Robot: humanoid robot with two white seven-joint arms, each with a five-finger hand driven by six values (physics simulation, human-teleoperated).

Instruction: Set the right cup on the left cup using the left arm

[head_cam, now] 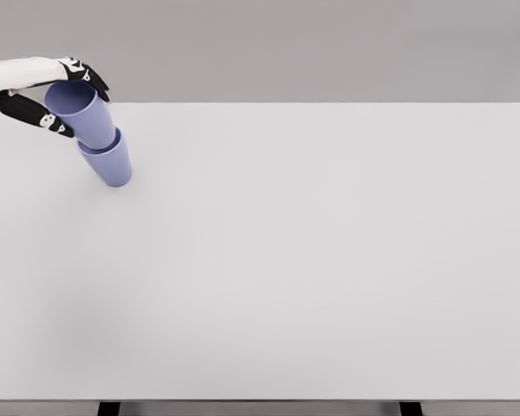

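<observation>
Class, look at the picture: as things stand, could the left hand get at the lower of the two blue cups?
Probably not directly. The left hand is wrapped around the upper cup, which sits nested in the mouth of the lower cup. It would have to let go first; the lower cup's sides are otherwise unobstructed on the table.

Two cups stand as a stack near the far left corner of the tabletop [329,260], the upper cup [82,110] sitting in the mouth of the lower cup [110,163], whose base rests on the surface. The stack leans with its top toward the left and far edge. The left hand [43,91] reaches in from the left edge, its fingers on both sides of the upper cup's rim.
</observation>
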